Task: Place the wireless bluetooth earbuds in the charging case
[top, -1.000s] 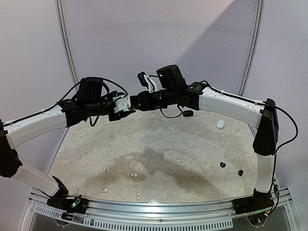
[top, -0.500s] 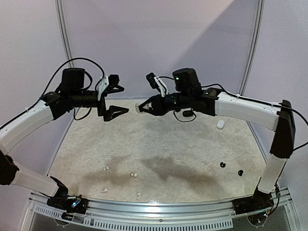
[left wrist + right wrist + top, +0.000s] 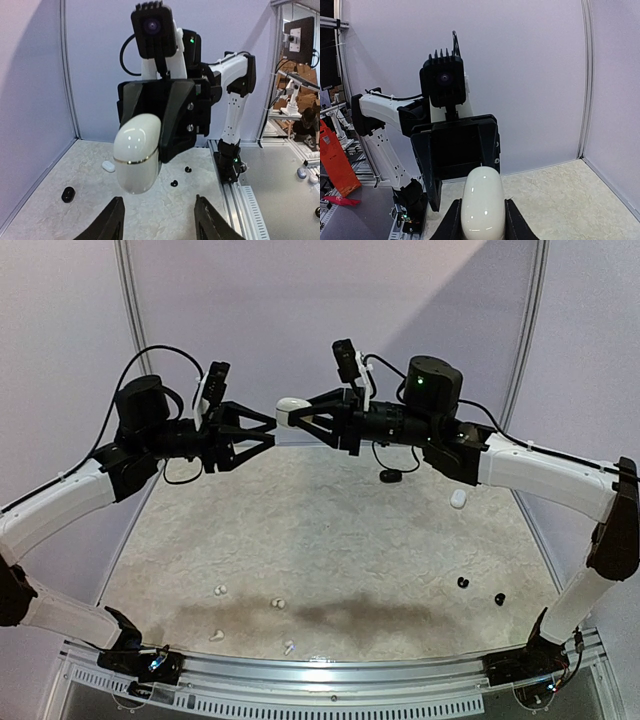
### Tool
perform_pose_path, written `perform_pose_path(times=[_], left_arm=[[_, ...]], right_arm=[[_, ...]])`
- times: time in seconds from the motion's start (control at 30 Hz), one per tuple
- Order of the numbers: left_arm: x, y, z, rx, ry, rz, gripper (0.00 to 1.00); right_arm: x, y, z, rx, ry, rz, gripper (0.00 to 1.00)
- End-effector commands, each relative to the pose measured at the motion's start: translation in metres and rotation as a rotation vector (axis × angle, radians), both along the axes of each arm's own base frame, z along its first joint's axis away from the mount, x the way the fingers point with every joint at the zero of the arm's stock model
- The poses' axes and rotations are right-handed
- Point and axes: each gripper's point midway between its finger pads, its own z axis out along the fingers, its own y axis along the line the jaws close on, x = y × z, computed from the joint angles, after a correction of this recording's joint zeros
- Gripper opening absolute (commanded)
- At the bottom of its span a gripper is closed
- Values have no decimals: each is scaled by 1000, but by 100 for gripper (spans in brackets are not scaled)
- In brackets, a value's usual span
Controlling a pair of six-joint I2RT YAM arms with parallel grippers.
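Here, white case (image 3: 481, 202) cropped, right jaws clamping

Beige stone-patterned tabletop (image 3: 330, 530) – dark shadow patch (image 3: 340, 615) across its near middle. Pale lilac wall panels (image 3: 300, 320) behind and at both sides, joined by slim grey metal uprights (image 3: 135, 330). Slotted aluminium rail (image 3: 330, 680) along near edge. Beyond enclosure: black monitor on stand (image 3: 300, 36), dark-haired person (image 3: 310, 122) low down below it – orange plastic object (image 3: 334, 160) on other side, shape unclear.
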Motion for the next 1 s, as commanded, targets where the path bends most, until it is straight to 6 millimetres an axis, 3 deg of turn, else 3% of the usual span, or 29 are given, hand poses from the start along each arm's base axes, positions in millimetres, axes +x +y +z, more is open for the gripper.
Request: perform_pose_path(times=[0.0,0.3,0.53,0.6,0.7,0.77,0.9,0.97], left_arm=[[-4,-6,10,-58,1,-14,49],[-3,-14,8,-57,2,4,26],[-8,-18,8,-56,-11,-17,16],[-10,-20,9,-59,-13,-26,17],[-14,-22,10,-63,-27,-53,30],[-15,-24,10,-62,-24,-65,32],[-16,-25,10,-61,-19,-71,30],[-17,-25,10,-62,-21,-75,19]], right_arm=[[-7,8,11,31,-58,34,0],[-8,14,8,29,-57,48,0],[-7,17,4,22,-50,47,0],[-6,18,3,19,-46,45,0],[-5,19,-1,7,-37,38,0],[-4,19,-1,8,-38,38,0],[-6,18,3,19,-45,40,0],[-7,17,6,23,-49,38,0]])
